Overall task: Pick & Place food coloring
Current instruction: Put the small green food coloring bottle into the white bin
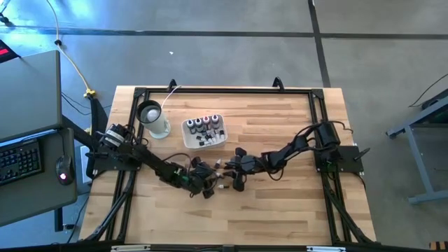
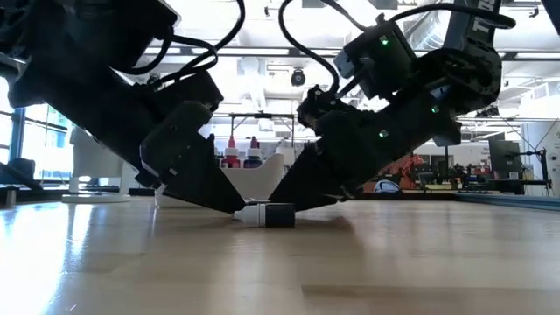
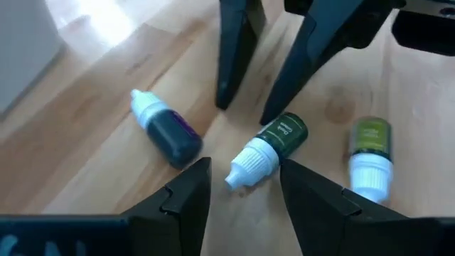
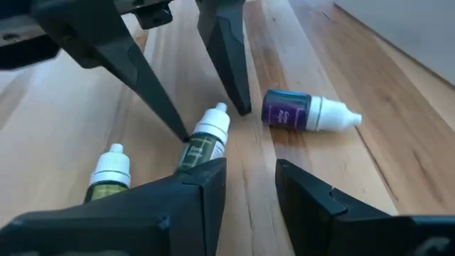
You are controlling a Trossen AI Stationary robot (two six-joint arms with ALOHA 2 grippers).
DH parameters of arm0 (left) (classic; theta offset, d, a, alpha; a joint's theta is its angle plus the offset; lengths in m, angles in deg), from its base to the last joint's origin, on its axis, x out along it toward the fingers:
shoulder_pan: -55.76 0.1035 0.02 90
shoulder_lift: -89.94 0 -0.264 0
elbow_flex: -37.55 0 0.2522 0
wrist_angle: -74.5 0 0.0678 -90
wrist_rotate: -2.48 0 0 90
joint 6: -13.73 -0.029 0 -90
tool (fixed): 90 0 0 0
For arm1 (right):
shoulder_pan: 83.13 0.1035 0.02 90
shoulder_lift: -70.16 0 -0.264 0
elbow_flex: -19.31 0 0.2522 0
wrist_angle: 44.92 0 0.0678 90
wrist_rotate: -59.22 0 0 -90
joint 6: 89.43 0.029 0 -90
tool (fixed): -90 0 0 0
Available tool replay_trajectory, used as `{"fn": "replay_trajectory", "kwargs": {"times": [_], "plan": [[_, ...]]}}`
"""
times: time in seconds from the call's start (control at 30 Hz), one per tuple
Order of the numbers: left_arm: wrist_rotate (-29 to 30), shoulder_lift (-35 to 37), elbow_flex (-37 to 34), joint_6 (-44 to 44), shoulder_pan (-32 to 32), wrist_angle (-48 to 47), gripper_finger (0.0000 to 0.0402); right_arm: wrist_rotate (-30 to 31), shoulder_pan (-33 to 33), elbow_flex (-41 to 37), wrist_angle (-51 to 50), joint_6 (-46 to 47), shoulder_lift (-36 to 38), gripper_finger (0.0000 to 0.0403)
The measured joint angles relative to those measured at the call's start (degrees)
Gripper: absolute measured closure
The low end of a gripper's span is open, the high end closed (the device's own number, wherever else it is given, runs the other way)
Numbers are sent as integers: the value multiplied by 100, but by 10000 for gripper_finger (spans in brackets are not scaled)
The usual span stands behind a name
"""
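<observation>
Three food coloring bottles lie on their sides on the table between the two grippers: a dark green one [image 3: 279, 141] [image 4: 202, 143], a purple one [image 3: 168, 132] [image 4: 298, 112] and a light green one [image 3: 370, 149] [image 4: 109, 175]. All have white caps. My left gripper [image 3: 245, 183] [image 1: 208, 187] is open, its fingers on either side of the dark green bottle's cap [image 3: 249, 163]. My right gripper [image 4: 250, 179] [image 1: 236, 176] is open and faces it, one fingertip [image 3: 267, 117] beside that bottle's body. More bottles stand in the white tray [image 1: 189, 140]. My left gripper comes in low and slanting from the table's left and straddles the dark green bottle's cap [image 3: 249, 163]; whether a finger touches it, I cannot tell. My right gripper has one finger [image 4: 206, 174] close against the bottle's base end [image 4: 190, 158]; touch cannot be told.
A white cup with a dark round top [image 1: 153, 119] stands left of the tray, toward the far edge. A black frame [image 1: 224, 90] runs around the table. Both arms' fingers meet within a small patch at the table's middle. Bare wood [image 1: 231, 224] lies toward the near edge.
</observation>
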Motion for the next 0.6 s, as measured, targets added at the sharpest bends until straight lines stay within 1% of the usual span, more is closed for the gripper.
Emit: {"fn": "replay_trajectory", "kwargs": {"times": [0.1, 0.33, 0.6], "plan": [[-255, 4, 0, 2, 74, -4, 234, 121, 27, 131, -142, -162, -68, 286], [-369, 9, 0, -59, 104, -15, 234, 184, 27, 150, -270, -131, -65, 286], [-682, 20, 4, -39, 106, 3, 234, 187, 25, 153, -1191, -364, 269, 286]]}}
